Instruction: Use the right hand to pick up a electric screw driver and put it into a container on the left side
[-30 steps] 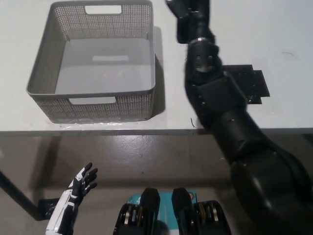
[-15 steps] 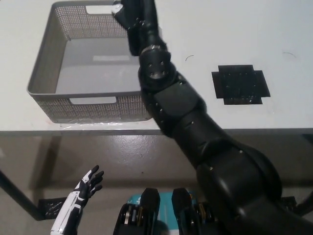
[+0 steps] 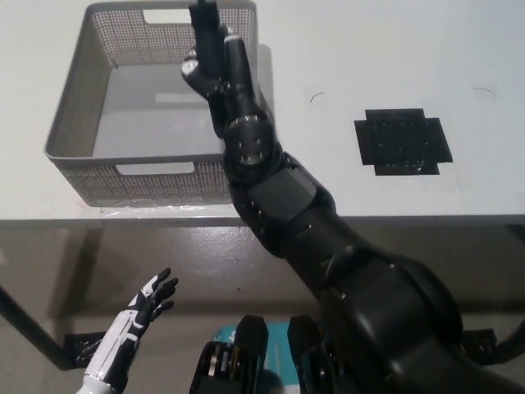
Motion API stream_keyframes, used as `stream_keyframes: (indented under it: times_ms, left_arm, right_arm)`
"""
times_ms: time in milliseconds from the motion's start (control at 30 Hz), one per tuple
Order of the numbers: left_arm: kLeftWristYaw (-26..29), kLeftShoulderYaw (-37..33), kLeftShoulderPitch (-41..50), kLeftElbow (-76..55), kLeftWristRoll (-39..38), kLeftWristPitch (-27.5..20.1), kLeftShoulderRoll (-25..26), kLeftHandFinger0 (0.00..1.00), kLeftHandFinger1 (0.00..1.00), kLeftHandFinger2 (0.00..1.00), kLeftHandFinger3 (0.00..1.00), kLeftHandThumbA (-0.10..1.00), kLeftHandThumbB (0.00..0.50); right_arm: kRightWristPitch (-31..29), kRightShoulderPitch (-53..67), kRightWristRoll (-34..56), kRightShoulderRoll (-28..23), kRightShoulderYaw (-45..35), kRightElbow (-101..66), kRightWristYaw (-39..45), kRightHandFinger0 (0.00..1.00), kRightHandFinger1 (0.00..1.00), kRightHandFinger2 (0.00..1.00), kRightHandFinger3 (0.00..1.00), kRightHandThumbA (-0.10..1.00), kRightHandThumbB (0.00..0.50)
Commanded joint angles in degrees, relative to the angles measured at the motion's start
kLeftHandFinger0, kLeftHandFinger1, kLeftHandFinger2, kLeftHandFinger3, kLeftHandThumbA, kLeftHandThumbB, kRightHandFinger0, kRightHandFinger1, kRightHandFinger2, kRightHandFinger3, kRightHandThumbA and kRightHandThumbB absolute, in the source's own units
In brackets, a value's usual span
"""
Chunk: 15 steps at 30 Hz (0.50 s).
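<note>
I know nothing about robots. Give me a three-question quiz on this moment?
1. True or false: the black right hand is over the grey perforated plastic basket.
2. The white left hand is: A) in the basket, B) below the white table's edge, open, C) on the black cross-shaped mat.
3. Fill in: the dark electric screwdriver is held by the ____ hand.

Key: 1 true; 2 B; 3 right.
</note>
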Motion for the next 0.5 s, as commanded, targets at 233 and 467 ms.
stream_keyframes:
  times_ms: [233,467]
  left_arm:
    - [-1.81,-0.68,-1.79,-1.69,0.86,-0.99,1.9,1.0,1.0,1.0,1.0,1.0,0.047]
    - [-2.4,-0.88,-2.05,-1.99,0.79,-0.28,2.21,1.0,1.0,1.0,1.0,1.0,0.045]
  right_arm:
    - [-1.82,-0.28,-1.27,-0.64,1.36,-0.11,-0.4,0.02,0.39,0.82,0.85,-0.1,0.132]
    - [-4.14,0.78,-1.32,-2.04,1.67,-0.64,2.45,0.67,0.74,0.86,0.92,0.29,0.221]
